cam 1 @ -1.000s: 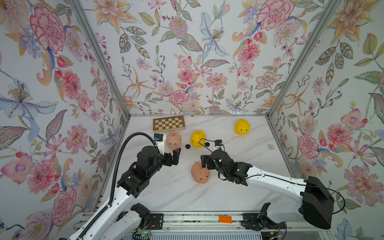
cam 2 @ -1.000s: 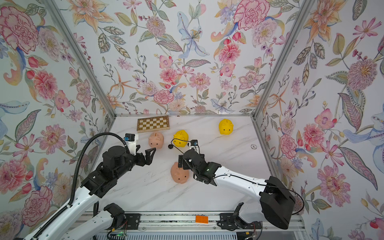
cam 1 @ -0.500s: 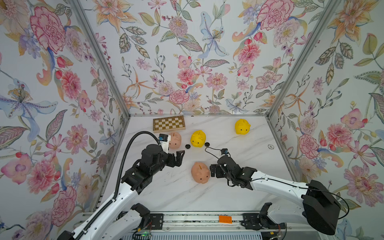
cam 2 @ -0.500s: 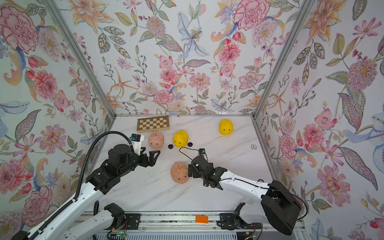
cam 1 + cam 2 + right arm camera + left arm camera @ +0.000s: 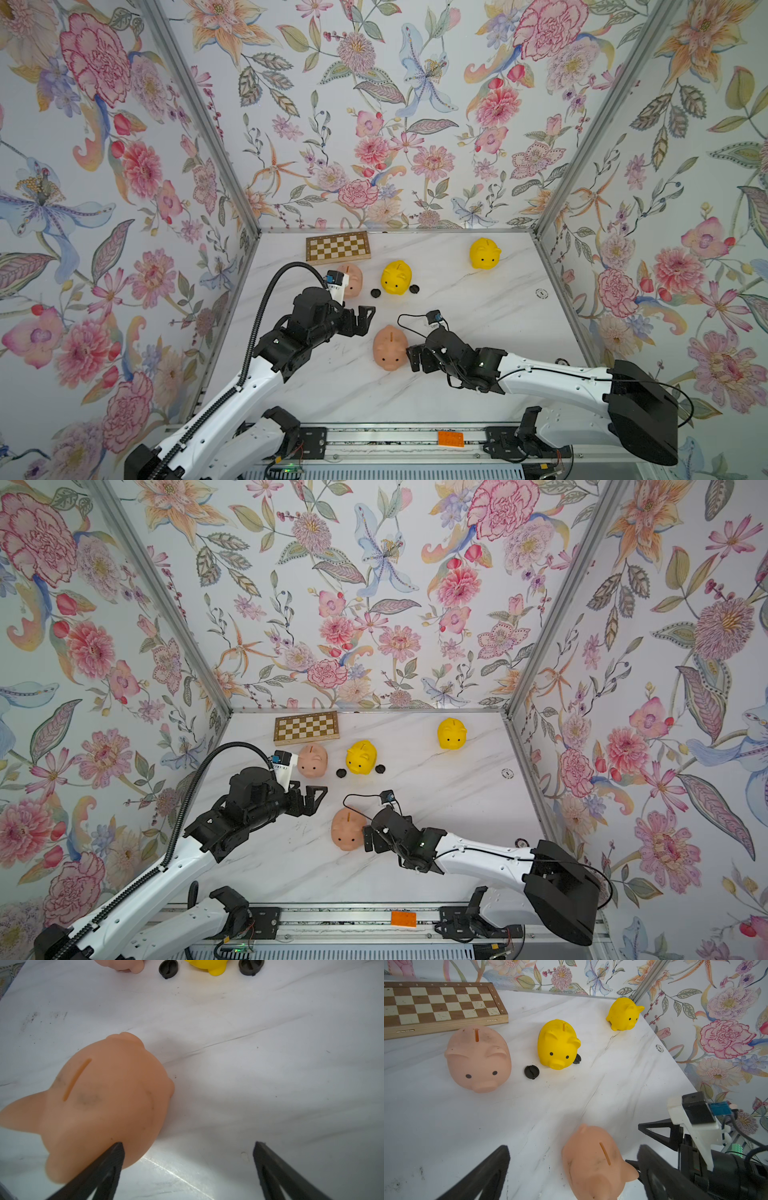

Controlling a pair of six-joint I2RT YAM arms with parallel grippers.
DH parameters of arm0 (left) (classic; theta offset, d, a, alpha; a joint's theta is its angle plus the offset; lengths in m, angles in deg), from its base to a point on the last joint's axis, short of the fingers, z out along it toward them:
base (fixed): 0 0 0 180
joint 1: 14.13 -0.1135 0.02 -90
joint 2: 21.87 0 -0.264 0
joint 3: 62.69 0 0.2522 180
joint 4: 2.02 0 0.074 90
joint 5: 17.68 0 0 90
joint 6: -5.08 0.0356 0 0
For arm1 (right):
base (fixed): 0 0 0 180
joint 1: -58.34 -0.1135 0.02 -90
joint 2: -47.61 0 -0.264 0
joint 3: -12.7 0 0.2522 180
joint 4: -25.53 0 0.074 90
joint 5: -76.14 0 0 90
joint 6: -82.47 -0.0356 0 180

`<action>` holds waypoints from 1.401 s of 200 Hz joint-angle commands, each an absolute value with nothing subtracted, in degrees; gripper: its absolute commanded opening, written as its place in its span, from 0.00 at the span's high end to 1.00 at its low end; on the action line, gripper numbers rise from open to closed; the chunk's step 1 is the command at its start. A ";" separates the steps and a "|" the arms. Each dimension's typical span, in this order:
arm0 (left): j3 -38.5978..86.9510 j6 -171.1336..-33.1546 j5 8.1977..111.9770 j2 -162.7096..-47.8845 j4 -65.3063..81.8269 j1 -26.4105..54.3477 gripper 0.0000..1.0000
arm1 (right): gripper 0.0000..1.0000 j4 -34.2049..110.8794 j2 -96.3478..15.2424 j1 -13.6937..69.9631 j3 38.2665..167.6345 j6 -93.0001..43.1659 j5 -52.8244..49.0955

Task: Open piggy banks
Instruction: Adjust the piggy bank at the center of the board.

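Reading both grippers as spread wide, nothing held in either.

Left gripper (image 5: pixel 368 321) hangs over bare table (image 5: pixel 478 316) between the two pink pigs, apart from both. In the left wrist view the near pink pig (image 5: pixel 593 1163) shows below and ahead of the gap between its fingers (image 5: pixel 492 1169), with no contact visible.

Right gripper (image 5: pixel 413 359) is low, just beside the near pink pig on its right flank. In the right wrist view one finger (image 5: pixel 104 1167) overlaps the pig's side. Can't tell if it actually touches. The pig sits mostly off to one side of the gap, not between the jaws.

Pig positions:
- The near pink pig is mid-table, closest to the front rail (image 5: pixel 374 436), coin slot up, snout toward the rail.
- The far pink pig (image 5: pixel 354 280) is just in front of the chessboard (image 5: pixel 337 247), back left, partly hidden by the left wrist in a top view.
- The middle yellow pig (image 5: pixel 396 277) is just right of the far pink pig.
- The corner yellow pig (image 5: pixel 484 253) is back right, well apart from the rest.

Two black plugs lie loose on the table, one on each side of the middle yellow pig: left plug (image 5: pixel 376 293) and right plug (image 5: pixel 414 289). Can't tell which pigs they belong to.
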State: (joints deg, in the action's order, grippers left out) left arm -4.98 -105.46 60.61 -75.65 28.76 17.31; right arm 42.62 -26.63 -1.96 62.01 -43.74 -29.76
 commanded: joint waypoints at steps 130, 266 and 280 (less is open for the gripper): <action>-0.95 -104.79 64.77 -88.38 43.96 26.31 0.01 | 0.01 35.48 -18.52 8.41 55.07 -41.82 -24.82; 9.77 -106.52 71.06 -101.48 52.19 35.13 0.01 | 0.01 31.56 -12.87 14.93 49.05 -41.55 -22.54; 10.94 -106.36 72.50 -102.59 53.50 36.63 0.01 | 0.01 30.40 -13.99 14.96 49.05 -41.64 -22.02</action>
State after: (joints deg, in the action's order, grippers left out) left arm 8.09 -105.83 68.55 -100.83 48.39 34.38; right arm 33.38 -12.42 14.61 49.86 -42.23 -23.23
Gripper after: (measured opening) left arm 0.989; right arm 0.986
